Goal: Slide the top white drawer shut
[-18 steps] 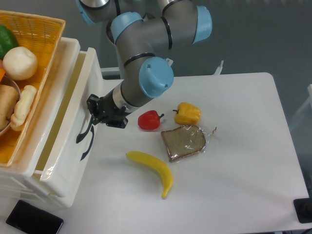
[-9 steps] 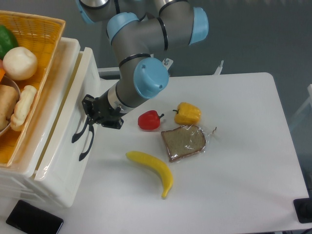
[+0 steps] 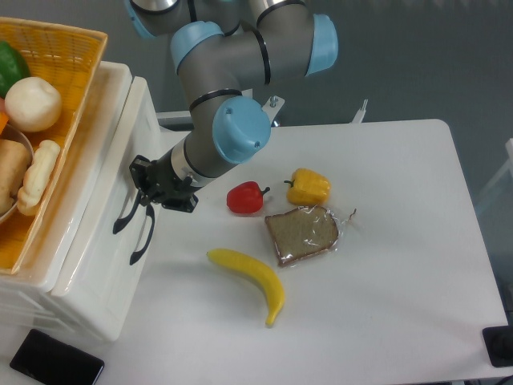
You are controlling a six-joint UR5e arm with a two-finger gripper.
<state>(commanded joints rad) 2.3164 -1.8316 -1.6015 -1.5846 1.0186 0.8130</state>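
Top white drawer (image 3: 108, 172) pushed further in, nearly closed

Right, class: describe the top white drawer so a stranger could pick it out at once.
Start at the white cabinet on the table's left, under the orange woven basket. The top white drawer is the upper front panel, where the gripper meets its curved black handle; the lower drawer sits beneath it.

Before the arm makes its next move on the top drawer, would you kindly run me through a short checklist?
1. Claw at the front of the top drawer, by its handle: ok.
2. Drawer fully shut: cannot tell; no gap visible at its top edge.
3. Claw open or shut: shut.
4. Red pepper and banana clear of the drawer front: ok.
5. Basket sits on top of the cabinet, out of the drawer's path: ok.
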